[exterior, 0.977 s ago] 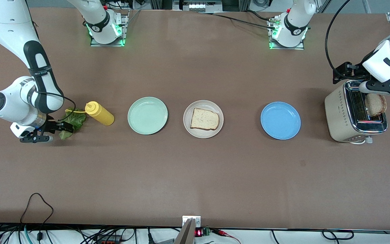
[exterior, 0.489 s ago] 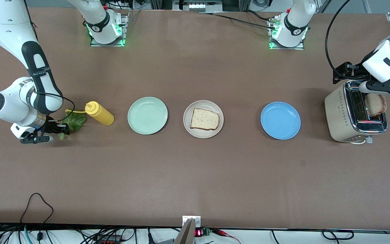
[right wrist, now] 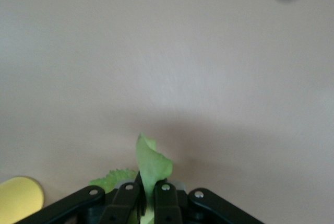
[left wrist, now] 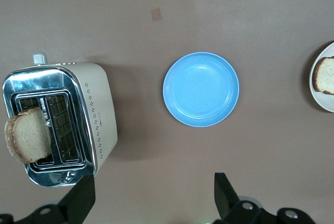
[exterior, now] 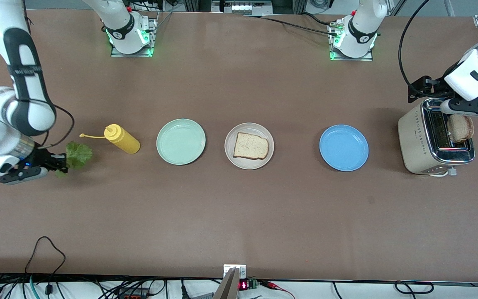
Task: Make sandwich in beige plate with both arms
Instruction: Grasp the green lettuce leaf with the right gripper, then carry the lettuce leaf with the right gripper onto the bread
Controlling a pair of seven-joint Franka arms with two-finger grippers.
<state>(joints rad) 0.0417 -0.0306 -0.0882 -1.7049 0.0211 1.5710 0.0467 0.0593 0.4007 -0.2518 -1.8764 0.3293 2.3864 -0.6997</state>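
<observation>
The beige plate (exterior: 229,146) sits mid-table with one bread slice (exterior: 250,145) on it. My right gripper (exterior: 59,163) is shut on a ruffled green lettuce leaf (exterior: 77,154), held well above the table beside the yellow bottle; in the right wrist view the lettuce leaf (right wrist: 151,169) sticks up between the closed fingers of that gripper (right wrist: 147,203). A second bread slice (exterior: 461,128) stands in the toaster (exterior: 415,141). My left gripper (exterior: 450,101) hangs open over the toaster, and the left wrist view shows this gripper (left wrist: 151,198) empty, with the toaster (left wrist: 94,114) and its bread slice (left wrist: 26,135) below.
A yellow squeeze bottle (exterior: 122,139) lies toward the right arm's end. A mint-green plate (exterior: 181,141) sits between it and the beige plate. A blue plate (exterior: 343,148) lies between the beige plate and the toaster. Cables run along the table's front edge.
The right gripper closed on the lettuce and lifted it away from the yellow bottle, toward the right arm's end of the table. The left arm has not moved.
</observation>
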